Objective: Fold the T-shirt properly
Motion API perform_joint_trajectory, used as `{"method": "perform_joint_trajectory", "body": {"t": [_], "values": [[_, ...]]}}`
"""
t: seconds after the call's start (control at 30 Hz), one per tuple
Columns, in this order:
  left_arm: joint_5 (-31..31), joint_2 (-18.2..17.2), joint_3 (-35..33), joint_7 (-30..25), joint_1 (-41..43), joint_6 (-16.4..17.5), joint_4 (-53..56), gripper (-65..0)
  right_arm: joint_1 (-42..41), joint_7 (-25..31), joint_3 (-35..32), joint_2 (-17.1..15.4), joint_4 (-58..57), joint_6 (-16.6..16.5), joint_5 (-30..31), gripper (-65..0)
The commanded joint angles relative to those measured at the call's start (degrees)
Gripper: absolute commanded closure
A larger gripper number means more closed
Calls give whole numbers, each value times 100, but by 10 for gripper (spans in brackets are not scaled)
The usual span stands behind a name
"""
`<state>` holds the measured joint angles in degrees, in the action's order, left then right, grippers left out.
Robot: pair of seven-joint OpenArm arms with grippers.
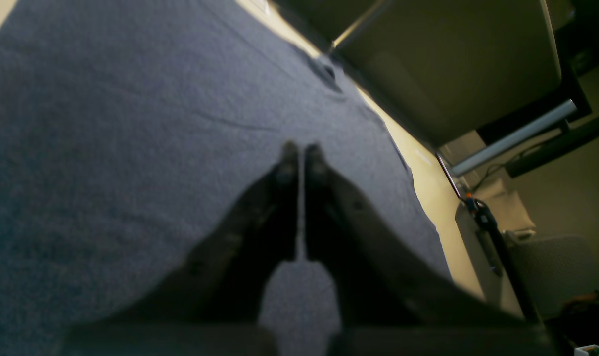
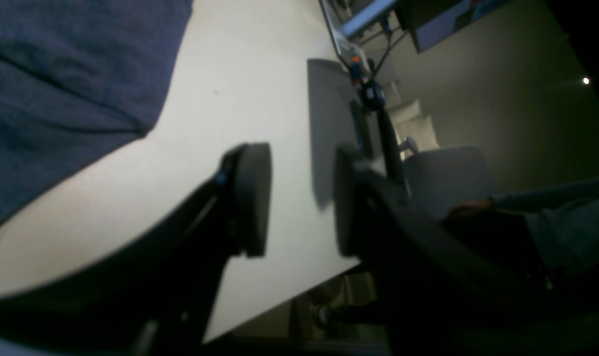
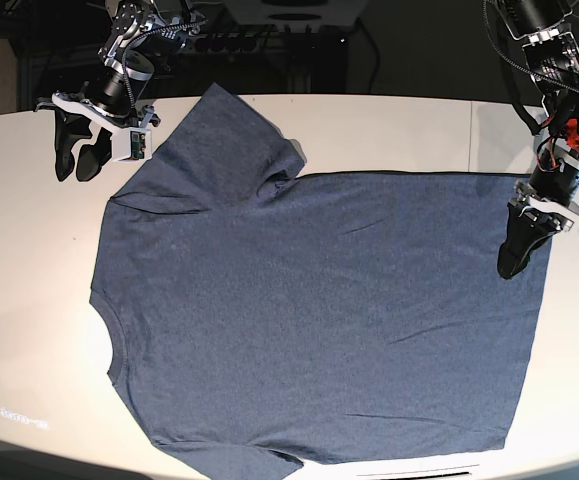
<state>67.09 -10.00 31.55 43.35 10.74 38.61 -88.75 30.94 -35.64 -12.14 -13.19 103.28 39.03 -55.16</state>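
My right gripper hangs released over bare table, just beside the upper sleeve. The T-shirt lies spread flat, collar leftward; it looks soft, light and limp, so I would pinch hem corners or sleeve edges. My left gripper is clenched over the hem edge, apparently empty.
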Motion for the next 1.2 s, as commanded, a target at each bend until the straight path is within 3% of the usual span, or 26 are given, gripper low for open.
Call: {"method": "perform_joint_trajectory", "body": {"t": [0.0,0.17,0.37,0.5,0.73,0.77,0.87,1.17], "values": [[131,-66,17,-90,-59,139,-87,0,22,63,17,-28,96,97,-144,-221],[33,-66,17,-114,-59,139,-87,0,22,63,17,-26,96,97,-146,-221],[-636,-68,17,-275,-61,139,-87,0,22,50,17,-26,96,97,-208,-221],[-914,-68,17,-332,-59,139,-87,-117,20,-433,17,-26,96,97,-894,-221],[-614,-66,17,-332,-59,139,-87,-121,22,-667,17,-28,96,97,-1145,-217],[-527,-66,17,-330,-59,139,-87,-121,22,-688,17,-28,96,97,-1147,-196],[-400,-66,17,-330,-59,139,-87,-121,22,-684,17,-26,96,97,-1152,0],[-391,-66,17,-330,-59,139,-87,-121,22,-710,17,-26,96,97,-1351,0]]}}
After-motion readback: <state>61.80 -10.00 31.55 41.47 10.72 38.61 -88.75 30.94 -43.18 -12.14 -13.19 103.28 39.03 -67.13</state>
